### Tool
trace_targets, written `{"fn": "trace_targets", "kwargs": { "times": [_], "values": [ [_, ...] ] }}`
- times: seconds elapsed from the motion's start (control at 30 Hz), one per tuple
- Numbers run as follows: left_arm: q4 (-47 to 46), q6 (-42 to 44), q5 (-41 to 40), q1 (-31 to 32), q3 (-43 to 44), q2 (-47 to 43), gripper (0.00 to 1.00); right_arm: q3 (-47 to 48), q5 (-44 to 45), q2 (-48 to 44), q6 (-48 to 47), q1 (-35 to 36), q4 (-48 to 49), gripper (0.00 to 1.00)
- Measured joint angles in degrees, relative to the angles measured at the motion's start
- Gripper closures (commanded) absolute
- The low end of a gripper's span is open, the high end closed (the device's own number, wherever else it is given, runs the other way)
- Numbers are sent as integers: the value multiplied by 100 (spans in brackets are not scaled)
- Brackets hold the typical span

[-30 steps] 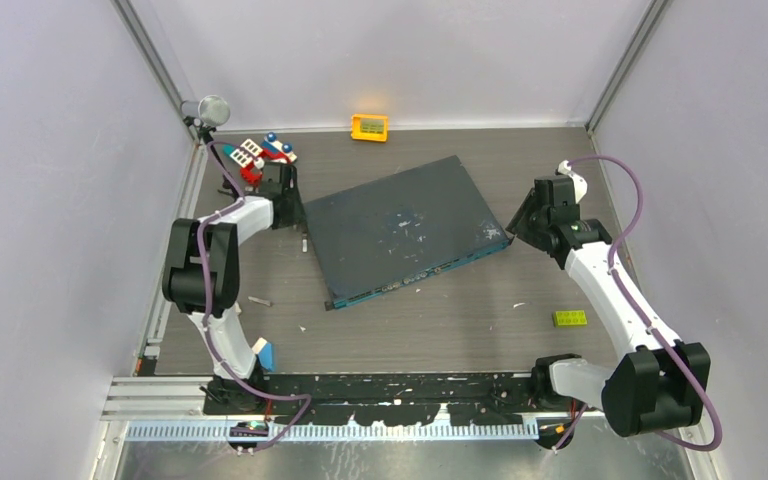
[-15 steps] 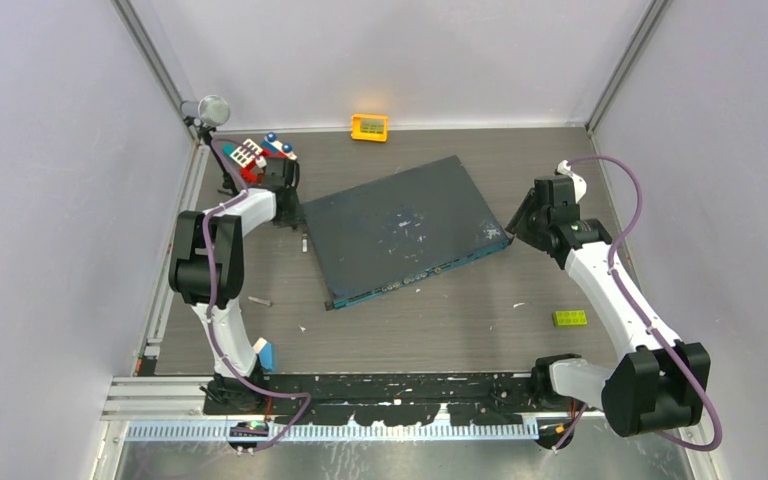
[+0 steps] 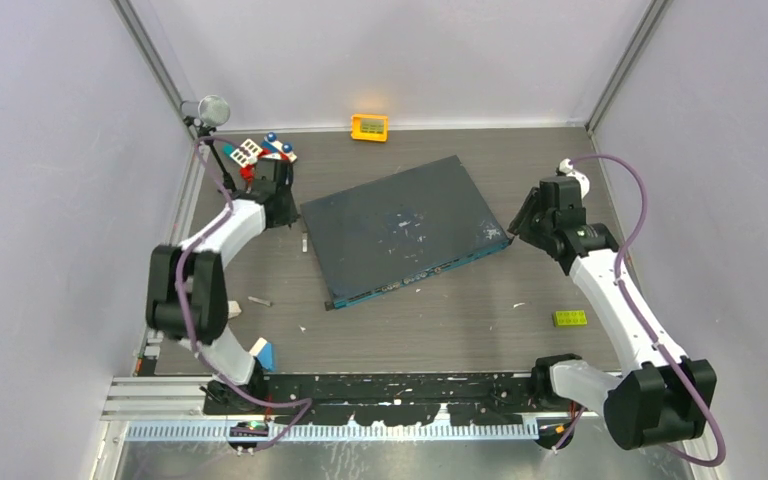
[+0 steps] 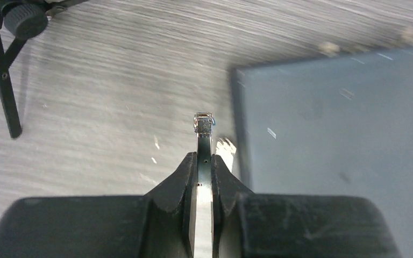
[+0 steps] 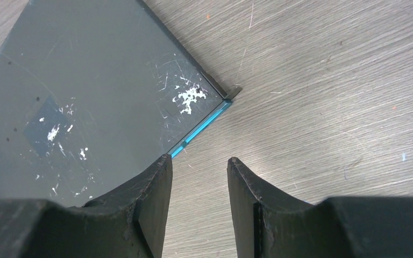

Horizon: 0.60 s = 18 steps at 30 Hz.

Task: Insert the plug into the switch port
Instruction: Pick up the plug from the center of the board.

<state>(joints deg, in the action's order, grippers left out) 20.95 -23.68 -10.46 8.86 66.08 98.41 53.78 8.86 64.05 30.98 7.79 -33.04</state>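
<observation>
L gripper is clamping the plug tight btwn its fingers, nose poking out free, just off the switch corner at approx 10 o'clock. Plug is looking tiny, light, metal, prob. slick w/ a fragile latch, so holding it far back on the body is making sense. The switch port row is facing approx 5–6 o'clock, w/ bare table lying in front for the approach. R gripper, fingers apart & empty, is hovering at the 3 o'clock corner, prob. able to brace the switch vs sliding.
</observation>
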Motion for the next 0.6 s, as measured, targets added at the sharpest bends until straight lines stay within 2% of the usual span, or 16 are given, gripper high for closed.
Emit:
{"fn": "trace_targets", "kwargs": {
  "times": [0.1, 0.23, 0.33, 0.43, 0.5, 0.6],
  "values": [
    [87, -7, -7, 378, -293, -999, 100, 13, -81, -142, -133, 0, -33, 52],
    [332, -72, 299, 1440, -651, -2470, 100, -142, -756, -680, -201, -2, 378, 50],
    [640, -188, 1237, 2041, -890, -3501, 100, -675, -1569, -1226, -136, 11, 1204, 46],
    [1187, -293, 2142, 2103, -931, -4236, 100, -1475, -2334, -1690, -57, 160, 2297, 45],
    [1648, -315, 2677, 2124, -905, -4583, 100, -2037, -2697, -1982, -109, 544, 2966, 42],
    [2463, -284, 3202, 2227, -793, -4887, 100, -2509, -3014, -2439, -518, 1633, 3486, 37]
  ]
}}
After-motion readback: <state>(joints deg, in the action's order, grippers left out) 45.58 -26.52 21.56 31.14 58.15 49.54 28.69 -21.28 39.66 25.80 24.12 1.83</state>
